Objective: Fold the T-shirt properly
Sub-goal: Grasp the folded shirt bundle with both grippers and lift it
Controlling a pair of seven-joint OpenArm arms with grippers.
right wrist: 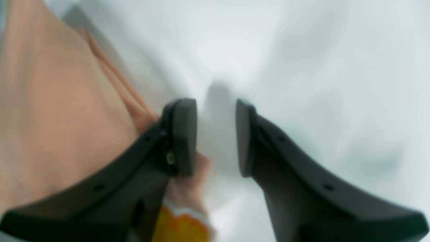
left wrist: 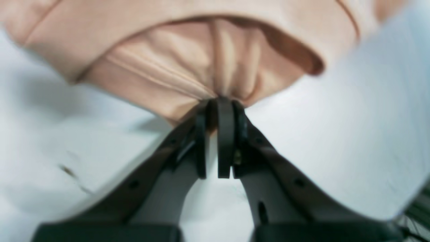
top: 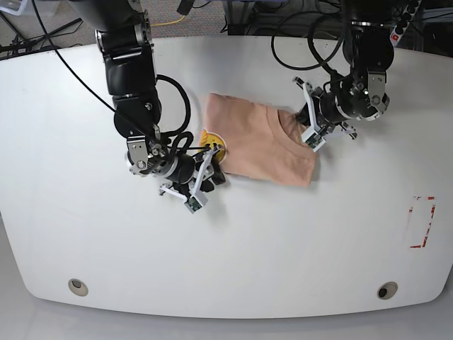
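A soft, wrinkled peach cotton short-sleeved T-shirt [top: 258,145] lies already folded into a compact rectangle near the middle of a large white rounded table [top: 226,255], a little toward the table's far edge. The left gripper [left wrist: 218,102], a pair of black plastic fingers on the arm at the shirt's collar end, is clamped tight on a bunched pinch of the fabric; cloth fans out from the closed tips in taut pleats, which suggests the arm holds that edge to lift or drag it over for another fold. The ribbed neckline [top: 289,120] sits just beside that pinch. At the shirt's opposite end, the right gripper [right wrist: 215,137] hangs with its dark fingers apart and nothing between them, only bare table showing through the gap. One finger rests against the shirt's hemmed edge, where a small yellow and orange cartoon print [right wrist: 179,227] with a white border peeks out from under the gripper. I judge it is poised there either to seize that edge or to pin the cloth while the other arm pulls. No brand, label or readable writing shows on the shirt or the arms; the print is too blurred to make out. Well away from the shirt, near the table's edge on the left arm's side, is a red dashed rectangle [top: 422,222] marked on the surface.
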